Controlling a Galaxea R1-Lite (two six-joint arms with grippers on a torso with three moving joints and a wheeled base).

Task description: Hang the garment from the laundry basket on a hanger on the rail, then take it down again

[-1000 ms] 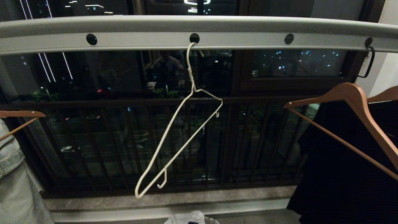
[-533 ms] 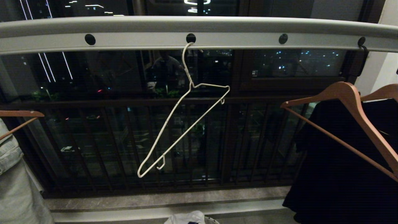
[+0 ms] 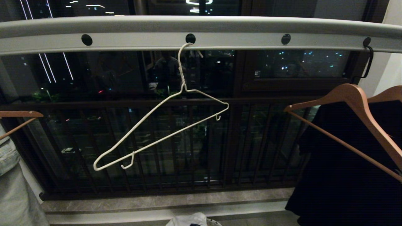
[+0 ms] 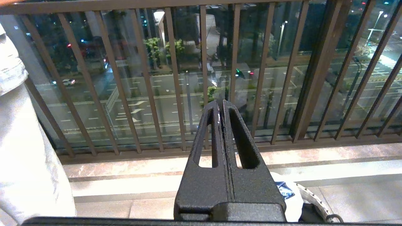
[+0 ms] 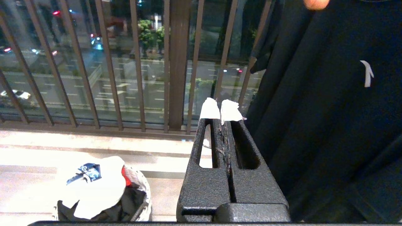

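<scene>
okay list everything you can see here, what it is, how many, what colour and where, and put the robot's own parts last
rail: one, pale grey, across the top, round holes.
wire hanger: one, white, bare, tilted, hooked in a middle hole.
wooden hangers: at least three, brown; two right, one left.
black garment: one, hanging at right.
denim garment: one, pale blue, hanging at left.
balcony railing: one, dark, behind the rail.
T-shirt: one, white, blue print, in the basket.
laundry basket: one, pale rim, on the floor.
left gripper: black, shut, empty.
right gripper: black, white-tipped, shut, empty.
</scene>
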